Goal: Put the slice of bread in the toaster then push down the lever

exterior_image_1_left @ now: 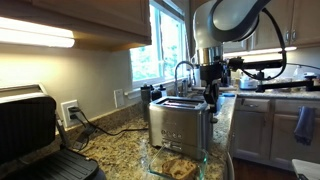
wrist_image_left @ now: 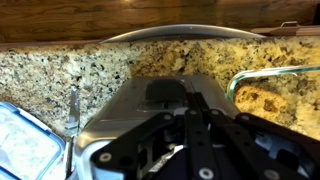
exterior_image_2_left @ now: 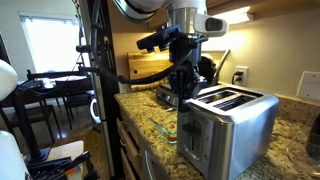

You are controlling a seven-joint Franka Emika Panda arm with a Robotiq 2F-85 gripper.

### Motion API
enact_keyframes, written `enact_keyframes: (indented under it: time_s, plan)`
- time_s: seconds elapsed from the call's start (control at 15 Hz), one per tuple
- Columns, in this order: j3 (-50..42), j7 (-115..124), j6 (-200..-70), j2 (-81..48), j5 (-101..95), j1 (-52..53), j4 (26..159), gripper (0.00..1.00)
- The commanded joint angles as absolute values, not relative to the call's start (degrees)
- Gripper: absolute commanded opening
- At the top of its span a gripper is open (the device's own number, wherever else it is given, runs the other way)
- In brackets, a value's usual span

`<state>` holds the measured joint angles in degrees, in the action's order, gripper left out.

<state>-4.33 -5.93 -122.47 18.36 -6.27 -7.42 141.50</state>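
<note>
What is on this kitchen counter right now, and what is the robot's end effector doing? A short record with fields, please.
setting: kitchen, speckled stone counter
toaster: steel, upright, mid-counter
end effector: shut, low at the toaster's narrow end
bread: none seen sticking out of the slots
glass dish: on the counter beside the toaster
grill press: off to one side, apart from the toaster

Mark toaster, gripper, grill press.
toaster (exterior_image_2_left: 240, 130): in an exterior view, long side panel.
gripper (exterior_image_1_left: 211, 100): in an exterior view, between fingertips.
grill press (exterior_image_1_left: 22, 125): in an exterior view, raised lid.
</note>
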Motion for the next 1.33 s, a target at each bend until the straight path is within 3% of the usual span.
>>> enact_keyframes:
  time_s: [0.0, 1.27]
  plan:
    - [-5.81, -6.85, -125.19, 17.56, -4.36, -6.49, 141.51, 0.03]
    - [-10.48, -14.15, -133.32, 23.56, -0.52, -7.14, 145.59, 0.03]
